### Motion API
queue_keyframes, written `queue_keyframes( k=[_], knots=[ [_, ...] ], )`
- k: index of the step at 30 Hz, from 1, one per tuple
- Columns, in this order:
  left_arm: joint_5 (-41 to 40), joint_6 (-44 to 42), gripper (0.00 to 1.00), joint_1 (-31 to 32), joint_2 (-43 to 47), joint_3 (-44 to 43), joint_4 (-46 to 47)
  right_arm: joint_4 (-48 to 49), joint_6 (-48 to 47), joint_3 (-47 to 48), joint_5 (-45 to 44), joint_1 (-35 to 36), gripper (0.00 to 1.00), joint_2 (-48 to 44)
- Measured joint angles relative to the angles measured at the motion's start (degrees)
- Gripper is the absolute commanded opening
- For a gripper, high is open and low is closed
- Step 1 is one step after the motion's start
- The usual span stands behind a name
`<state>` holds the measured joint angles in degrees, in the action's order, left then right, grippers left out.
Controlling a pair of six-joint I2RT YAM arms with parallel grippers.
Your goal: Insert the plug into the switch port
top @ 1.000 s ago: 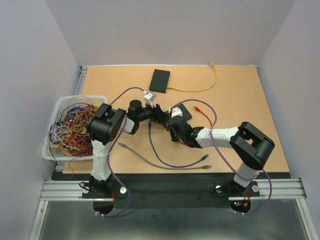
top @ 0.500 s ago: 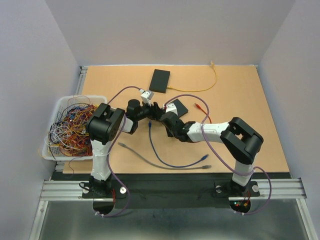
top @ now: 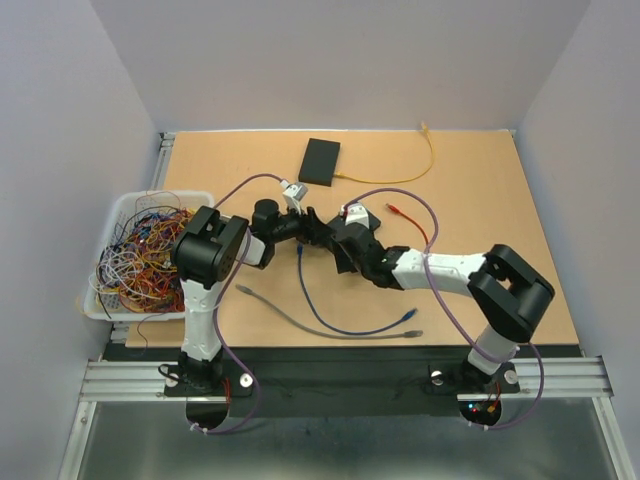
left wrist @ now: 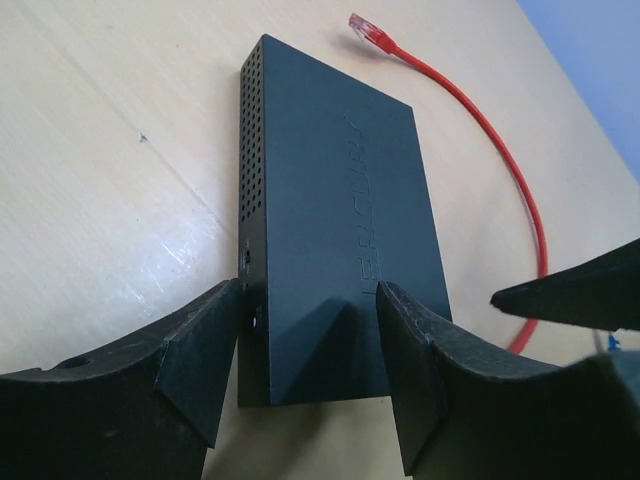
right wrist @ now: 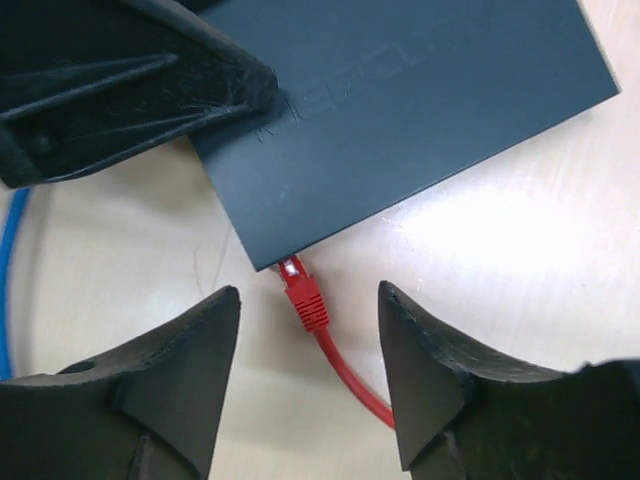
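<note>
While both arms crowd the middle of the worktop (top: 480,180) in the overhead view, the left end effector (top: 318,228) and right end effector (top: 346,238) meet at the small black switch (top: 366,217); its port side is hidden there under the arms. Left wrist view: one left finger is over the lid of the switch and the other beside its side, bracing it flat, and a loose red connector (left wrist: 366,26) lies just past its far end. Right wrist view: the right jaws stand apart and hold nothing, with the red plug (right wrist: 303,296) between them, nose in the switch edge. It doesn't look fully seated, and the latch can't be confirmed. The step reads as let-go and back-off: best to draw the right end effector straight back along the red cable (right wrist: 350,385) without hooking it, left fingers staying put until it's clear. Writing: embossed lettering on the switch lid, too faint to read for sure; no other labels.
</note>
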<state>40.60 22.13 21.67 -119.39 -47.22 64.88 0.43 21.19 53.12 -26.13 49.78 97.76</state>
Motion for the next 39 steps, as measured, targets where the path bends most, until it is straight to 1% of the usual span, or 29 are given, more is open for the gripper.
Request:
queue_keyframes(
  k=[3, 6, 8, 11, 13, 16, 22, 25, 29, 34, 36, 37, 39],
  knots=[
    [2.10, 2.16, 0.67, -1.01, -0.04, 0.39, 0.37, -0.20, 0.20, -1.60, 0.92, 0.02, 0.66, -4.35],
    [4.11, 4.87, 0.67, -2.47, -0.13, 2.05, 3.08, -0.48, 0.72, -1.66, 2.60, 0.20, 0.66, -8.15],
    [5.27, 7.06, 0.67, -3.41, -0.13, 3.74, 6.75, -0.46, 1.18, -1.53, 3.87, 0.70, 0.63, -9.62],
    [5.49, 8.85, 0.67, -4.57, 0.13, 5.81, 8.96, -0.52, 2.25, -0.66, 6.27, 2.23, 0.60, -9.51],
    [4.81, 9.51, 0.67, -5.44, 1.68, 7.39, 8.35, -0.42, 3.28, 1.84, 8.26, 4.00, 0.59, -6.45],
    [2.58, 9.42, 0.67, -6.05, 5.31, 8.39, 4.26, -0.20, 4.33, 5.38, 10.05, 5.46, 0.58, -1.07],
    [-6.73, 7.52, 0.68, -6.38, 17.94, 9.03, -4.74, -0.90, 5.55, 12.92, 10.51, 6.14, 0.56, 8.28],
    [-10.40, 6.56, 0.68, -6.40, 22.18, 9.27, -7.45, -0.83, 5.70, 16.76, 10.14, 6.14, 0.55, 11.98],
    [-14.01, 5.75, 0.68, -6.40, 23.87, 10.51, -10.19, -0.42, 6.05, 20.63, 9.99, 6.08, 0.53, 16.76],
    [-16.72, 5.16, 0.68, -6.40, 23.93, 11.50, -13.51, -0.85, 6.60, 21.81, 8.66, 6.08, 0.49, 19.19],
    [-17.40, 5.11, 0.68, -6.47, 24.37, 11.72, -13.92, -1.64, 6.78, 22.58, 7.76, 6.10, 0.45, 19.67],
    [-17.68, 5.11, 0.68, -6.51, 24.65, 11.82, -13.99, -1.88, 6.80, 23.30, 6.99, 6.10, 0.41, 20.20],
    [-18.36, 5.09, 0.68, -6.67, 25.42, 11.98, -14.19, -2.03, 6.93, 24.37, 6.23, 6.19, 0.37, 20.98]
  ],
)
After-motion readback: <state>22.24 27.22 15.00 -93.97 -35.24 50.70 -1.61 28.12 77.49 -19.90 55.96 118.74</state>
